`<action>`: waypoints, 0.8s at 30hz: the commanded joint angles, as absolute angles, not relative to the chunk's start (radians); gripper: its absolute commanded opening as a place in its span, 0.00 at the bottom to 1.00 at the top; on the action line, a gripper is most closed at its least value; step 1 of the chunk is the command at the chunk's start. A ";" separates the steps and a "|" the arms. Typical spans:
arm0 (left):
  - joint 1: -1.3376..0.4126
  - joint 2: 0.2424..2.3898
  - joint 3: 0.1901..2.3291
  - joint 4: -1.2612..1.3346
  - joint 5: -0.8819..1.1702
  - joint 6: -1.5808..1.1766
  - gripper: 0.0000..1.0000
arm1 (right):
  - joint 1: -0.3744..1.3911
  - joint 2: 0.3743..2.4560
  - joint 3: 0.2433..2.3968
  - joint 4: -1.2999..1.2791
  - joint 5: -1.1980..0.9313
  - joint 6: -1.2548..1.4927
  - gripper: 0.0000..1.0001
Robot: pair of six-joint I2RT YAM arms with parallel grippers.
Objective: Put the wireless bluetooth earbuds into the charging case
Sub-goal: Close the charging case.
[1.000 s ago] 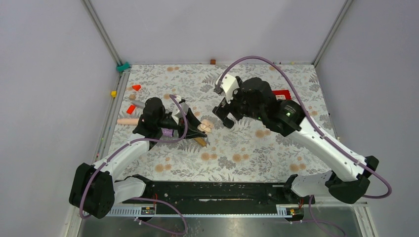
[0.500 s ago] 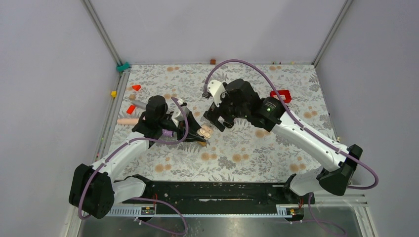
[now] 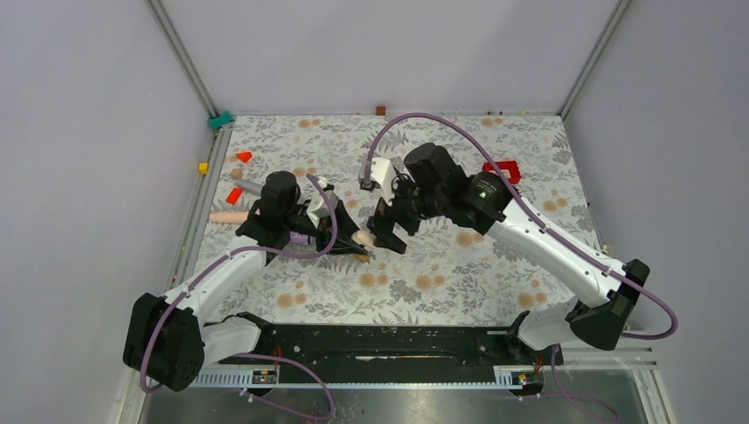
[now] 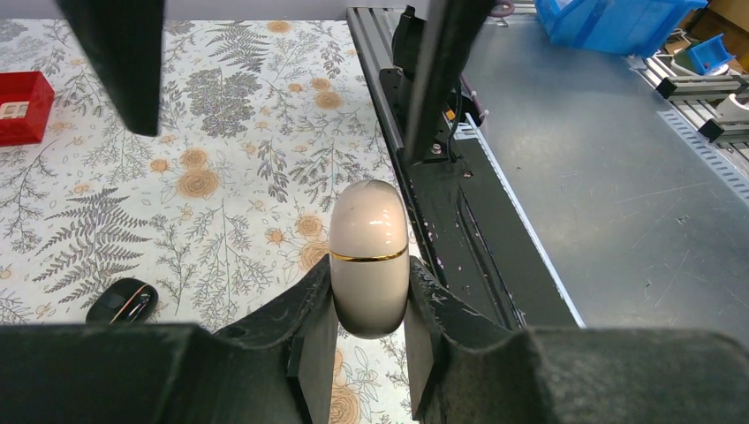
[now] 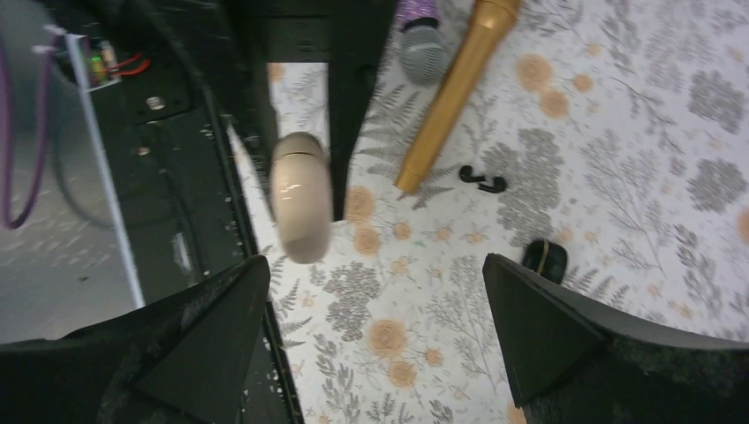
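Left gripper (image 4: 369,284) clamps a cream pod (image 4: 369,247); right gripper (image 5: 380,305) gapes wide, empty, facing it; case (image 5: 543,259) lies on the mat (image 5: 636,132); seemingly 2 earbuds (image 5: 481,181) lie near the gold mic (image 5: 455,88).

Blurred cream capsule (image 5: 300,196), gold microphone (image 5: 455,93) past the top edge, earbuds (image 5: 481,181) too small for detail.

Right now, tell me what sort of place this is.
Probably a robotics lab test cell: a floral table cover walled in by grey panels on aluminium posts, with a metal workbench and blue bins beside it.
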State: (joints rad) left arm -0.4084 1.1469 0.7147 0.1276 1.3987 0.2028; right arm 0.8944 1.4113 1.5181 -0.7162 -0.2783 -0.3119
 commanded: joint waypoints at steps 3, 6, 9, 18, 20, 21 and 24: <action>-0.412 1.141 0.760 0.156 1.400 0.226 0.00 | 0.890 1.367 1.579 -0.768 -0.431 -0.338 1.00; -0.413 1.145 0.756 0.203 1.342 0.185 0.00 | 0.882 1.348 1.566 -0.735 -0.372 -0.325 1.00; -0.412 1.159 0.746 0.277 1.255 0.101 0.00 | 0.860 1.326 1.551 -0.690 -0.285 -0.298 1.00; -0.413 1.361 1.007 -0.141 1.118 0.274 0.00 | 0.715 1.182 1.520 -0.601 0.030 -0.304 0.99; -0.411 1.450 1.101 -0.264 1.089 0.324 0.00 | 0.713 1.120 1.476 -0.581 0.089 -0.369 0.99; -0.411 1.497 1.148 -0.298 1.064 0.320 0.00 | 0.710 1.088 1.433 -0.559 0.118 -0.389 1.00; -0.404 1.666 1.275 -0.317 0.997 0.220 0.00 | 0.706 0.990 1.326 -0.484 0.163 -0.421 1.00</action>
